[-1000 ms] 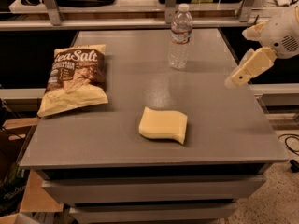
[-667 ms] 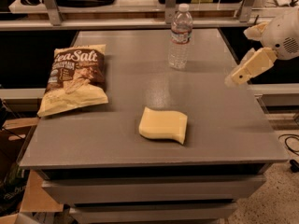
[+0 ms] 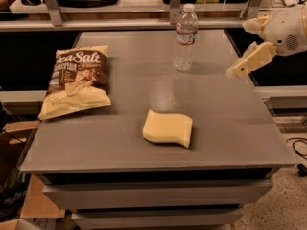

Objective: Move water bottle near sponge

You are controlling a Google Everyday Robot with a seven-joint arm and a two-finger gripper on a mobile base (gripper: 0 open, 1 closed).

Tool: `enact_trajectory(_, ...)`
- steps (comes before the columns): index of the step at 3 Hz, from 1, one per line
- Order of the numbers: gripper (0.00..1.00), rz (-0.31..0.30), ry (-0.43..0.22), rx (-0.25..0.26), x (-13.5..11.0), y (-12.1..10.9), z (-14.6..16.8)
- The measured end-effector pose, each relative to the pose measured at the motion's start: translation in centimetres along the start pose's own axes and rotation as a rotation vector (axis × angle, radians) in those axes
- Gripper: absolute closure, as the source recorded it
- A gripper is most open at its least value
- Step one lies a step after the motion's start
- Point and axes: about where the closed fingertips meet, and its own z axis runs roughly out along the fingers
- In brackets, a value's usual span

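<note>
Tool (image 3: 241,49) hovering at the right edge of the worktop (image 3: 230,128), spread wide, gripping nothing.
Water bottle (image 3: 185,40) standing upright at the back, well apart from the sponge (image 3: 168,128) lying near the front; chip bag (image 3: 76,86) lying left.

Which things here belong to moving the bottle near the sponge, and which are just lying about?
For the job: bottle, at the back of the table; sponge, near the front; claw, in the air right of the bottle.
Lying about: chip bag, on the left.
</note>
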Motion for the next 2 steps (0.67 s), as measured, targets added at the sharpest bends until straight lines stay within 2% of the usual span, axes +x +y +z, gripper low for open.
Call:
enact_trajectory(1,0.0,-0.028,-0.058,-0.027,-0.7,-1.5,1.8)
enact_trajectory(2,0.0,-0.032,-0.117,-0.048,-1.0,-2.8,4.0)
